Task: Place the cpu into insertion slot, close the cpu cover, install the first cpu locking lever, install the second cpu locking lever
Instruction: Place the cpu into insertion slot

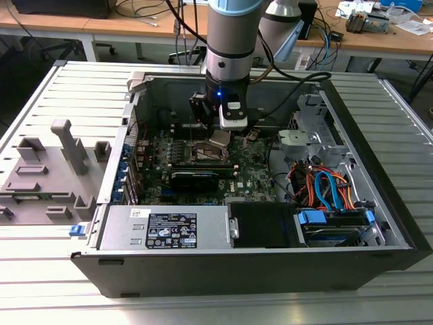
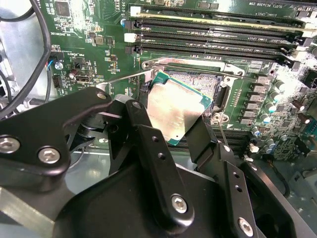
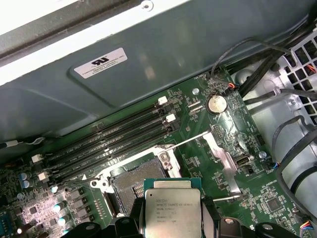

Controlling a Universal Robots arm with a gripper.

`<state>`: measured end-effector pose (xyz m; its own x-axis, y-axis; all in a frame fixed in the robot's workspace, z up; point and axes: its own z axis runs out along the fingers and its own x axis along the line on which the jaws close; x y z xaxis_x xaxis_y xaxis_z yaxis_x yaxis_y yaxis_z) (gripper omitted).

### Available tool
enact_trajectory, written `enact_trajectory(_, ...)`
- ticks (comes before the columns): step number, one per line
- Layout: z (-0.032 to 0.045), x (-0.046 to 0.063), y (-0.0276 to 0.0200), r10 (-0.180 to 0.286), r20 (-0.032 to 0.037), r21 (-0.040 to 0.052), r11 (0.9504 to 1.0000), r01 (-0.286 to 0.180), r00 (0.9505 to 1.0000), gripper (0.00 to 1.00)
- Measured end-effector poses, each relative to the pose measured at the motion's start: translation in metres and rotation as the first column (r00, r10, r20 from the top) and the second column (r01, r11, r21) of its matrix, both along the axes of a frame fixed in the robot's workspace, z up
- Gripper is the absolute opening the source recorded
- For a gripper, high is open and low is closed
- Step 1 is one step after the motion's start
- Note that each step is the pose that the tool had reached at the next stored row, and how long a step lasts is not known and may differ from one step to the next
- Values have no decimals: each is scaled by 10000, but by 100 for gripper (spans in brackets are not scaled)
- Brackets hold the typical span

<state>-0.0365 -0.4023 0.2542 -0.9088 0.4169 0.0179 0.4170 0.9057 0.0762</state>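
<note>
Holding the cpu (image 2: 176,106) tilted just above the insertion slot (image 2: 198,79), the fingers (image 2: 148,144) are clamped on its edges. The chip is not yet seated, so every step appears still open. A locking lever (image 3: 195,140) juts free. Memory slots (image 2: 213,29) lie beside the socket, and nothing seems to block it.

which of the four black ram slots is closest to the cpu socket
The end memory slot, running beside the rim of the insertion slot under the held cpu; the other three lie beyond it.

Bright even light, soft glare on the cpu (image 2: 176,111), shadowed case (image 1: 270,267) interior.
</note>
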Motion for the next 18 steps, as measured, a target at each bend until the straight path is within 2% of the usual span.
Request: enact_trajectory(18, -1, 0, 0, -180, 0, -1, 9998, 180, 9998, 55)
